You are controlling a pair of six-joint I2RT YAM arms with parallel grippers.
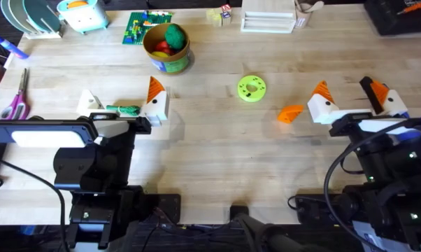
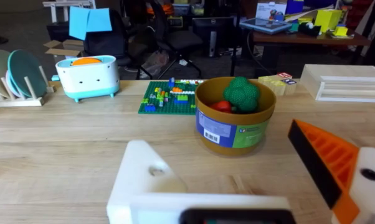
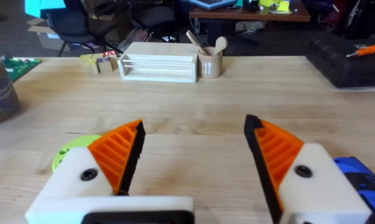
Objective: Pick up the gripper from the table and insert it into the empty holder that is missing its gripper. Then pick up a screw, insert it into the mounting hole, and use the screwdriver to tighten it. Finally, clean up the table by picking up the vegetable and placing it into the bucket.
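The screwdriver (image 3: 362, 177) is mostly cut off, just a blue bit peeking out beside the right tool (image 3: 194, 155), so hard to say much about it. That tool has both orange wedges and sits spread wide, pinching nothing. One loose orange gripper (image 1: 290, 113) lies on the counter (image 1: 210, 154) just left of it, next to one lime-green disc (image 1: 252, 88). The left tool (image 1: 123, 105) is spread too, with one orange wedge and one bare white holder (image 2: 144, 177). The vegetable (image 1: 124, 109) lies between its fingers, partly hidden. One bucket (image 1: 166, 50) stands ahead of it, a green ball inside.
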